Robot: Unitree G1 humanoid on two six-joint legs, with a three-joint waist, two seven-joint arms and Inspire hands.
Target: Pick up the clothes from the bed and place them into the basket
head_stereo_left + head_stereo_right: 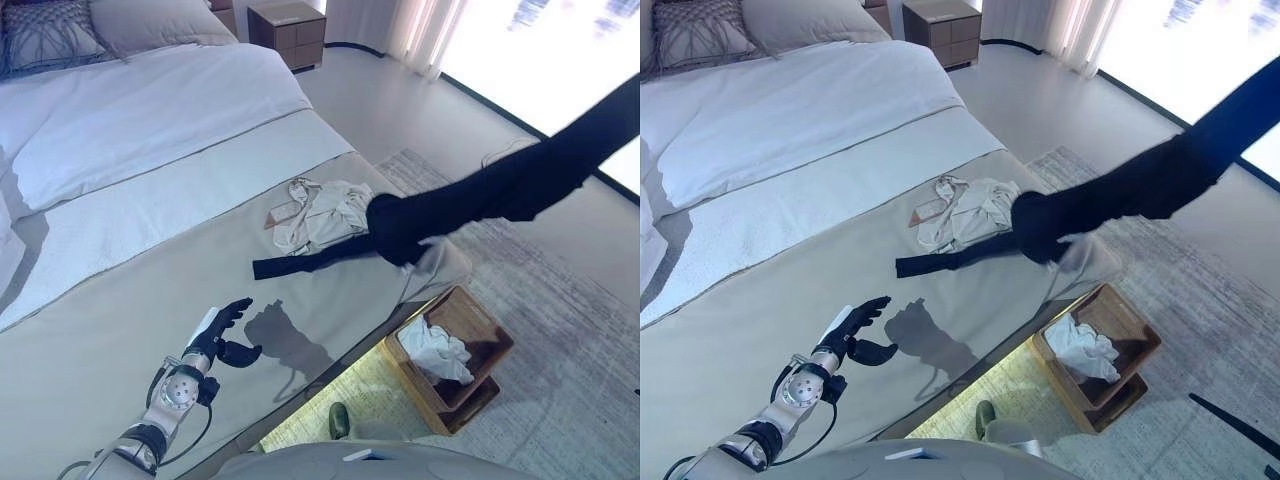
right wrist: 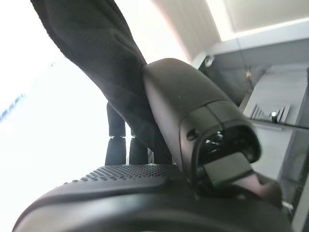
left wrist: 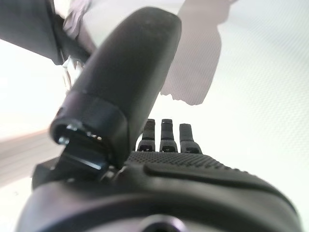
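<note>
We see a long black garment (image 1: 500,190) stretched from the bed's grey cover (image 1: 120,340) up toward the upper right, its tail trailing beside a crumpled cream garment (image 1: 325,215). Our right hand (image 2: 159,145) clamps that black cloth between thumb and fingers. On the floor beside the bed, the wooden basket (image 1: 490,335) holds white clothes (image 1: 440,352). Our left hand (image 1: 222,332) hovers over the cover, fingers relaxed, holding nothing.

Silver-grey arm (image 1: 150,430), dark fingers (image 1: 232,311)
</note>
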